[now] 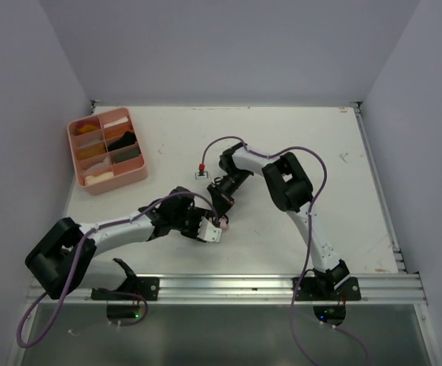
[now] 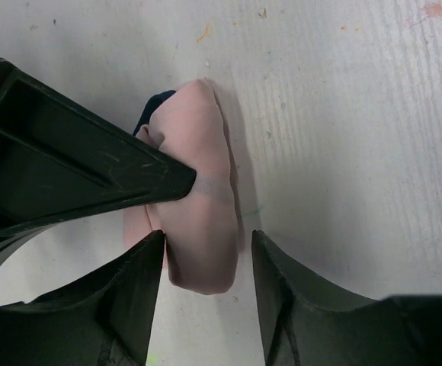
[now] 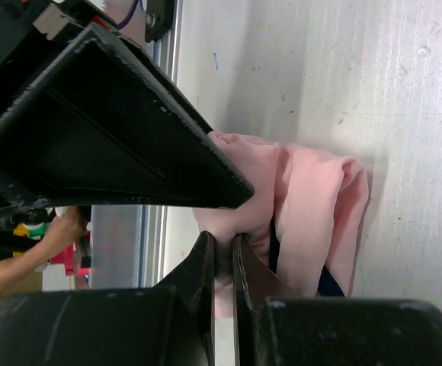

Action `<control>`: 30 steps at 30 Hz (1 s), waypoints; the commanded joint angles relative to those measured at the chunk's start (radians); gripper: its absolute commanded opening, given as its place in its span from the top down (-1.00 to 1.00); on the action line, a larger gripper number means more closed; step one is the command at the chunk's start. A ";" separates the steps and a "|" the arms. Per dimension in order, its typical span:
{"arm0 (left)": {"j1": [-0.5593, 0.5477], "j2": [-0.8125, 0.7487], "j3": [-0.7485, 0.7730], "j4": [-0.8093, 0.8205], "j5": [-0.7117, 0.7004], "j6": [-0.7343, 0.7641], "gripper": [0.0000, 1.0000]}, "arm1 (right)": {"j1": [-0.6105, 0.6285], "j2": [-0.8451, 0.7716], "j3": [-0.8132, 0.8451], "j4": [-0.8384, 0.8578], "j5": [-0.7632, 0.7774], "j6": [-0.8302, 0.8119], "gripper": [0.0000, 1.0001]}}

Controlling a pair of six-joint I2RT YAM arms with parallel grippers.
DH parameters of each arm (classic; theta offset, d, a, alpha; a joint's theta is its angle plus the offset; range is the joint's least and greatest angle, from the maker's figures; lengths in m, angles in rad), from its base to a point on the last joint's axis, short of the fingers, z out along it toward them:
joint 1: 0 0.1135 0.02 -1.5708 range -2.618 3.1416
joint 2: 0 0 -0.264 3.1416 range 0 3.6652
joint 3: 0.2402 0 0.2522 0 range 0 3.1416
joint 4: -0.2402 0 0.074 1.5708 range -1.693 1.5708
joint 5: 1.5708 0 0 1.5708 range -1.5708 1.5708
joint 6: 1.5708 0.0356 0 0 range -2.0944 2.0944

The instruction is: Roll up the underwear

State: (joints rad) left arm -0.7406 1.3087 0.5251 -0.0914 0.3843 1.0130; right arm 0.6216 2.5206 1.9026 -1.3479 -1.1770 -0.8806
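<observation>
1. The left gripper (image 2: 206, 252) fills the bottom of its own wrist view. Its jaws stand apart, one on each side of the near end of the underwear (image 2: 198, 168). They are not clamped, and bare table shows between the roll and the finger on the right of the view.
2. The underwear is the pale pink piece, bunched into a short fat roll on the white table (image 1: 297, 137), near the front edge and between the two arms (a dark edging peeks out at its far end).
3. The relation that matters is that the roll's long axis runs straight away from the left gripper, in line with its reach. The jaws would therefore close across the roll's short width.
4. The right gripper (image 3: 222, 248) comes in from the side and has pinched a fold of the pink cloth between its nearly closed fingers.
5. In the overhead view both grippers meet at the roll (image 1: 223, 223). The left one lies lower and closer along its length, so I judge it better placed for the squeeze.
6. The pink tray (image 1: 139, 177) sits well apart, at the far left.
</observation>
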 commanded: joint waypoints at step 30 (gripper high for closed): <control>0.136 0.530 0.481 -0.678 0.327 0.009 1.00 | -0.278 -0.498 -0.161 0.507 0.230 0.255 -0.42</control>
State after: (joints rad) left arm -0.6506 1.7050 0.9512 -0.5259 0.6590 0.9878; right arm 0.3428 2.1490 1.8065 -0.9489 -0.9829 -0.6380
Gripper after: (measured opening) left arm 0.110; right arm 0.722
